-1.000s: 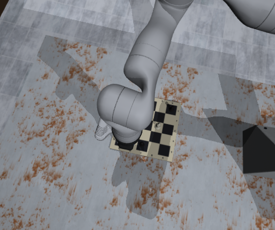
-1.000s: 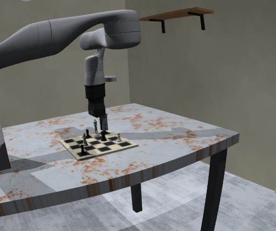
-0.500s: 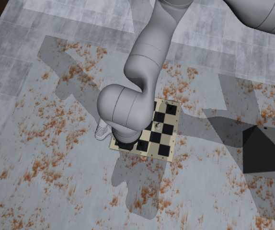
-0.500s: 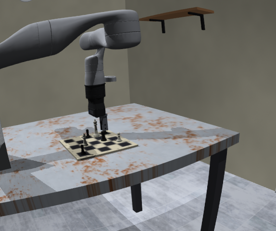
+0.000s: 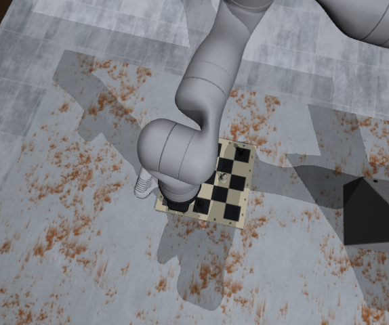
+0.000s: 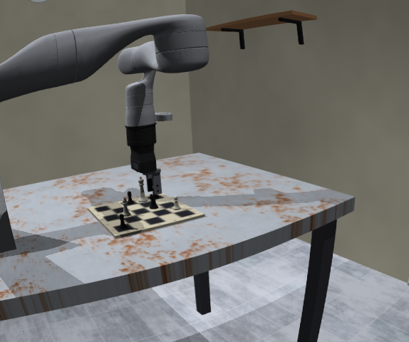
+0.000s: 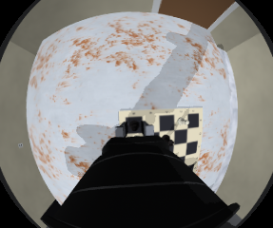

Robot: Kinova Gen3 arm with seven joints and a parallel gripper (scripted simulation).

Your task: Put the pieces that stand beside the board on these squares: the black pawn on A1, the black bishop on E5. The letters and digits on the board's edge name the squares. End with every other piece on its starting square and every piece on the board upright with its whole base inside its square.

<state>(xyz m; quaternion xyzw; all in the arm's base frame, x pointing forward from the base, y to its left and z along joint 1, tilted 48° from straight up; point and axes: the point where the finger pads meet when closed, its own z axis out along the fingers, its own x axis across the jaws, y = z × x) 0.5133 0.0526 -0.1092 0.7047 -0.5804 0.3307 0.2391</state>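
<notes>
The small chessboard [image 6: 145,215] lies on the rusty table and also shows in the overhead view [image 5: 219,185]. The black bishop [image 6: 153,201] stands upright on the board's far corner square. My gripper [image 6: 155,188] hangs straight above it, with open fingers on either side of its top. The wrist view shows the bishop's top [image 7: 134,125] just past my gripper body. The black pawn [image 6: 122,221] stands upright on the opposite corner square, also seen from overhead [image 5: 240,152]. In the overhead view my arm hides the gripper and the bishop.
Other pieces stand on the board: a tall white piece [image 6: 142,190], a white piece [image 6: 125,206], a black piece [image 6: 130,197] and a white pawn [image 6: 175,202]. The arm's base block [image 5: 377,213] sits to one side of the board.
</notes>
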